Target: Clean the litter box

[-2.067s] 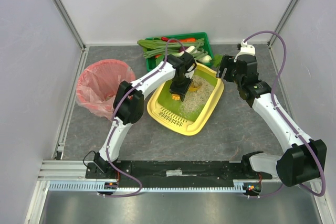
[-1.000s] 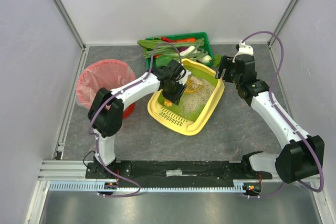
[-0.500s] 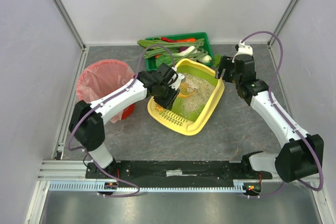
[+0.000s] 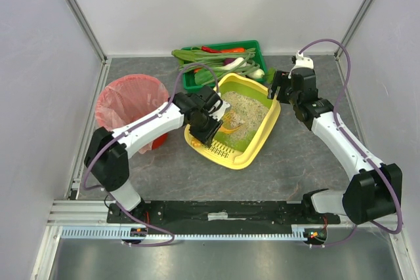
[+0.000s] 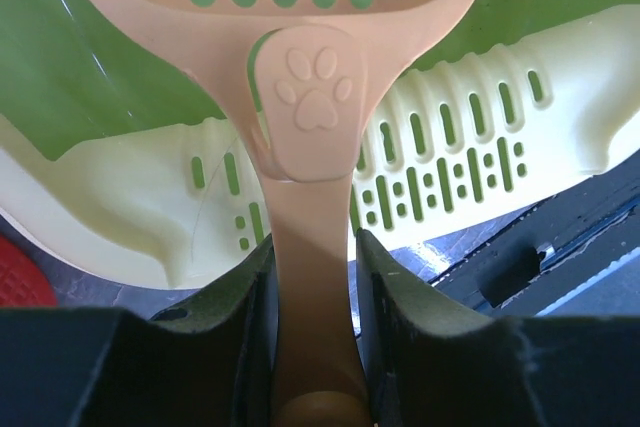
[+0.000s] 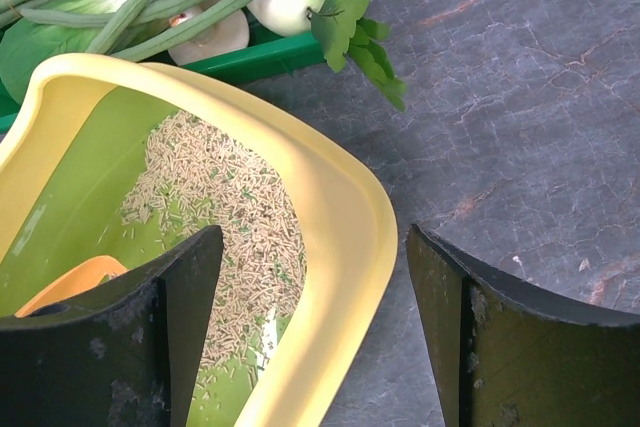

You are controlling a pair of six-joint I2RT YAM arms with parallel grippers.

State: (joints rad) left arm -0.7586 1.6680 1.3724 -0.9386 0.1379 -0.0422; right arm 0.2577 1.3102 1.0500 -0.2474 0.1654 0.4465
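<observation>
On the grey stone-look tabletop (image 4: pixel 289 175), the yellow-rimmed, lime-green plastic litter box (image 4: pixel 223 151) sits mid-table, my left gripper (image 5: pixel 310 262) pinching the orange slotted plastic scoop (image 5: pixel 315 97) above its ledge for sifting, my right gripper (image 6: pixel 315 267) spread astride the rim, guessing to brace it.

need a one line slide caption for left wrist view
Left gripper shut on the orange paw-print scoop, its handle crossing the slotted yellow ledge of the litter box.

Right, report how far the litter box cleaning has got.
Done: left end effector grips the orange scoop. In hand: its slotted head is over the litter box near the ledge; right end effector open at the far rim. Left: sifting the litter, likely dumping into the red bin.
</observation>
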